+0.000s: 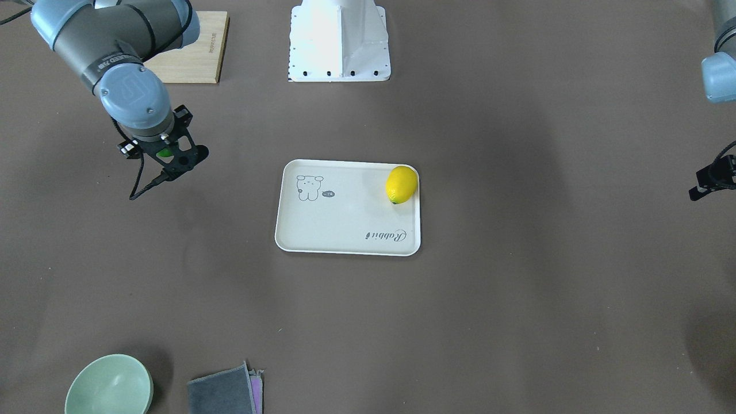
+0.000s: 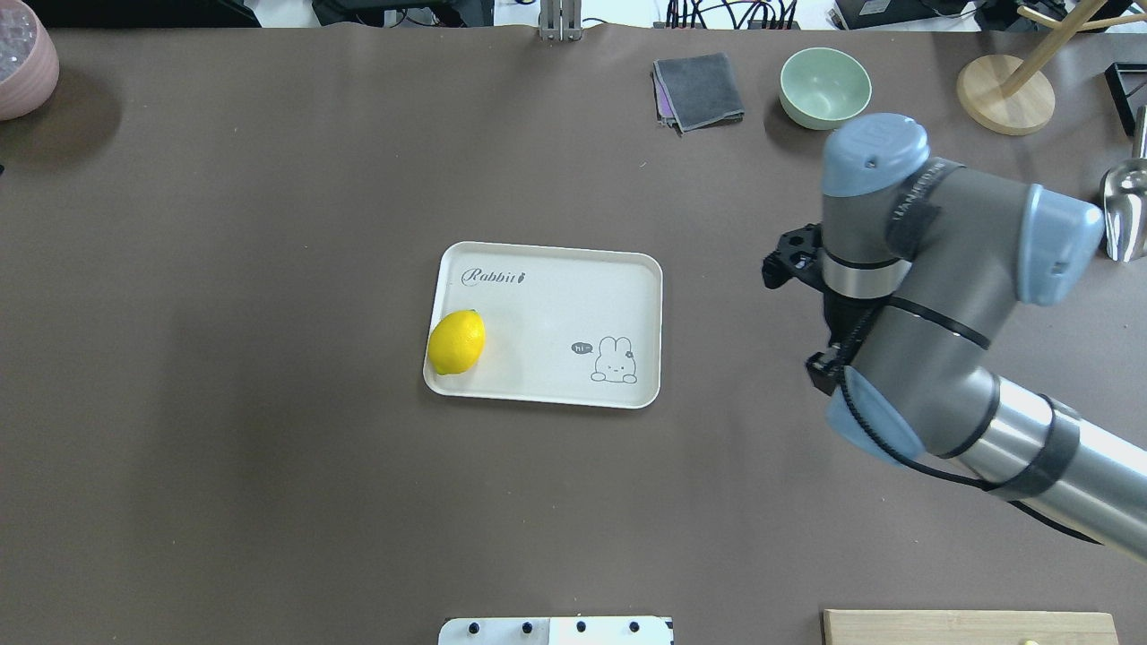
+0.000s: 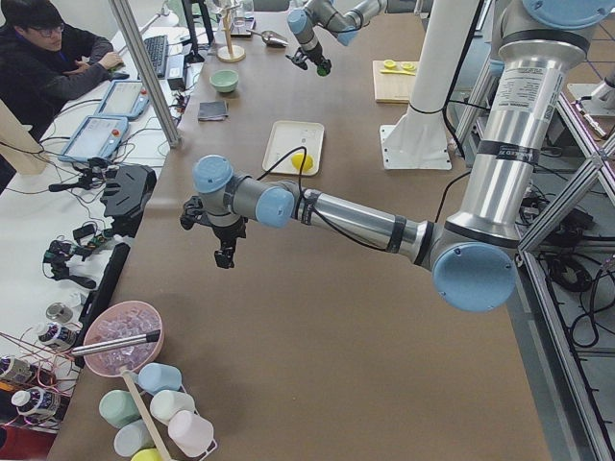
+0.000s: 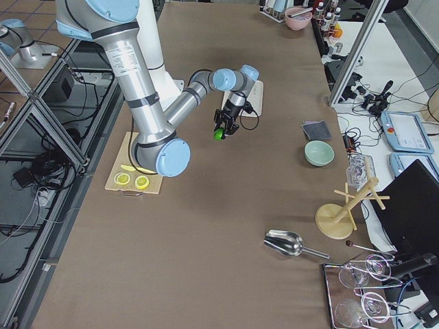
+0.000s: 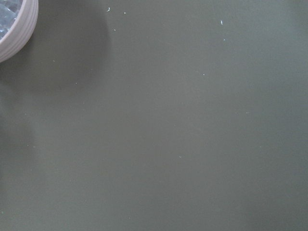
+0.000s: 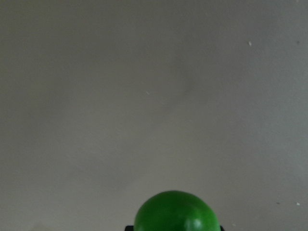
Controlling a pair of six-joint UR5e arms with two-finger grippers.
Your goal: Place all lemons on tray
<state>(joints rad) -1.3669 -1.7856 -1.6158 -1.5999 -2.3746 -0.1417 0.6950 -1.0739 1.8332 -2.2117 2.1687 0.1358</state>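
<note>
The yellow lemon (image 1: 401, 184) lies in a corner of the off-white tray (image 1: 345, 224); the lemon also shows in the overhead view (image 2: 456, 341), on the tray (image 2: 556, 313). My right gripper (image 1: 168, 156) is shut on the green lemon (image 1: 165, 153) and holds it above the table, off the tray's side. The green lemon shows clearly in the right side view (image 4: 219, 134) and at the bottom of the right wrist view (image 6: 175, 211). My left gripper (image 3: 223, 252) hangs over bare table far from the tray. I cannot tell whether it is open or shut.
A green bowl (image 2: 824, 85) and a folded grey cloth (image 2: 697, 90) sit at the far edge. A wooden cutting board (image 1: 190, 52) with lemon slices (image 4: 132, 179) lies near the robot base (image 1: 339, 40). A pink bowl (image 2: 22, 58) stands at the far left corner.
</note>
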